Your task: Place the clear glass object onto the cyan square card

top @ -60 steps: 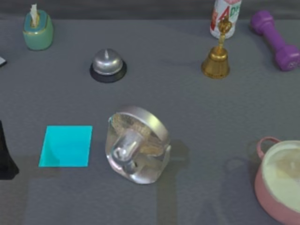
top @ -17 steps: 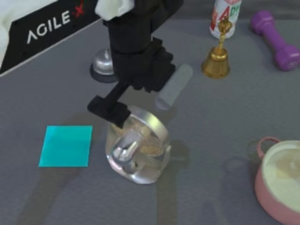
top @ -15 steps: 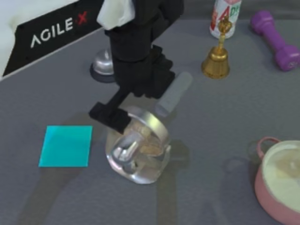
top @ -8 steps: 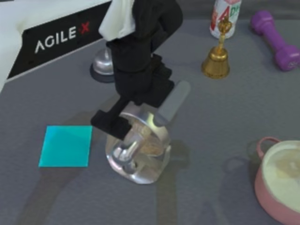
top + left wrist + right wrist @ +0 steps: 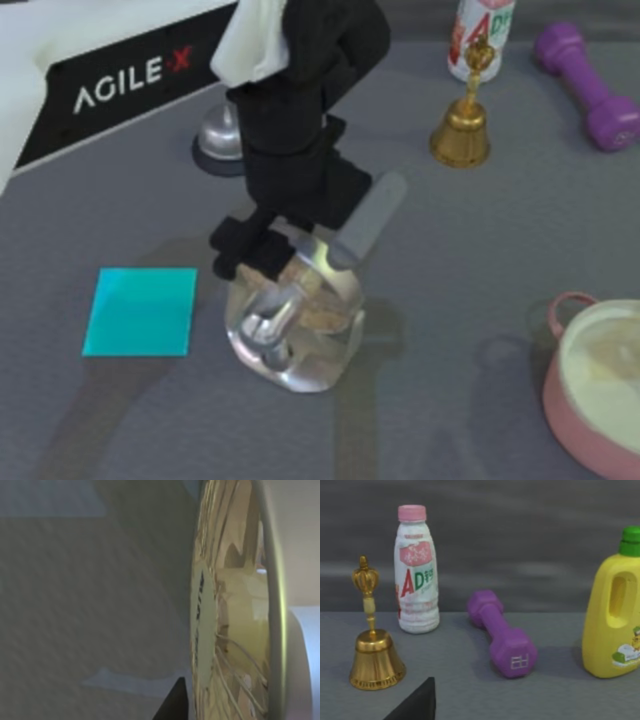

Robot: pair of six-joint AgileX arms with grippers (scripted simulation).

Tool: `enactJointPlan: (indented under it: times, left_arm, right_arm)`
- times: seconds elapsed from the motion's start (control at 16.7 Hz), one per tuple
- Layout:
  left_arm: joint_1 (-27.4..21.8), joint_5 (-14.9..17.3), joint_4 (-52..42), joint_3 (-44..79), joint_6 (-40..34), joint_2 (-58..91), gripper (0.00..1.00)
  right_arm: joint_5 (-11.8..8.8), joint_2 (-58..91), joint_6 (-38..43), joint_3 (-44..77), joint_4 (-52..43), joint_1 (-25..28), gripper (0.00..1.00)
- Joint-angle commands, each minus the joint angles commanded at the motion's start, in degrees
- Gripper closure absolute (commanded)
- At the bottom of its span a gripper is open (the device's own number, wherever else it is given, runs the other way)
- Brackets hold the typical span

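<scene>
Left gripper reaching steeply down from the table's far left, fingers clamped on the silvery rim of the glass jar mid-table, just right of the cyan card. Right arm out of sight.

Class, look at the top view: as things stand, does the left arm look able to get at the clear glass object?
Probably yes. The left gripper is already down at the silvery rim of the clear glass object, with nothing between them; the cyan square card lies apart.
</scene>
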Motion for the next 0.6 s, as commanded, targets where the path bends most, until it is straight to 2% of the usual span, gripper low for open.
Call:
enactJointPlan:
  times: [0.3, 0.6]
  left_arm:
    - [0.00, 0.00, 0.00, 0.00, 0.00, 0.00, 0.98]
    - [0.00, 0.00, 0.00, 0.00, 0.00, 0.00, 1.00]
  right_arm:
    - [0.00, 0.00, 0.00, 0.00, 0.00, 0.00, 0.00]
    - [0.00, 0.00, 0.00, 0.00, 0.00, 0.00, 0.00]
